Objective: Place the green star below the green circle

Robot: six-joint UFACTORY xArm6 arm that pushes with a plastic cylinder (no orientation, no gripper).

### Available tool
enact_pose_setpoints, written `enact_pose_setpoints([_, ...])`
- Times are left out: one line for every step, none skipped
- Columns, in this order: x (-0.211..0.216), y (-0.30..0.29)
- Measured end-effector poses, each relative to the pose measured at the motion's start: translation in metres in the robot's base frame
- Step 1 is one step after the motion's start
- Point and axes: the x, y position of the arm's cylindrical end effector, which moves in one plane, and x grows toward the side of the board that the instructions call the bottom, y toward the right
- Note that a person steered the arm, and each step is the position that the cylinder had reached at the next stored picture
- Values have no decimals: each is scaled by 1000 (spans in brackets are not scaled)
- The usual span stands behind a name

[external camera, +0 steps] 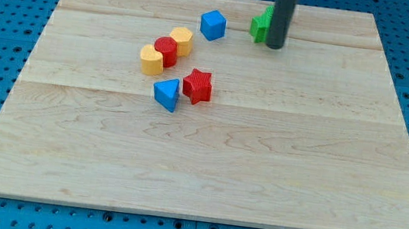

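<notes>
1. The green block (pixel 260 25) lies near the view's top of the bench (pixel 259 176), a little right of the middle; the rod hides its right part, so I cannot tell whether it is the star or the circle, or whether two green blocks sit there.
2. My tip (pixel 275 46) rests on the bench touching or just beside the green block's right side, with the dark rod rising out of the view's top.
3. There is no pincer on this arm, only the rod, so there is nothing to spread or press together.
4. A blue cube (pixel 213 25) sits just to the view's left of the green block, apart from it.
5. Further left, three blocks form a slanted row, touching: an upper yellow block (pixel 181 41), a red cylinder (pixel 166 51) in the middle, and a lower yellow block (pixel 151 59).
6. Below that row, a red star (pixel 198 86) and a blue triangle (pixel 166 93) lie side by side, touching or nearly so.
</notes>
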Motion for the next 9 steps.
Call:
enact_pose_setpoints([-1,-37])
enact_pose_setpoints([-30,-81])
enact_pose_setpoints([-63,-101])
enact_pose_setpoints([-90,-70])
enact_pose_setpoints([-75,-31])
enact_pose_setpoints([-39,-30])
enact_pose_setpoints([-71,-48])
enact_pose_setpoints([-51,-53])
enact_pose_setpoints([-22,-62])
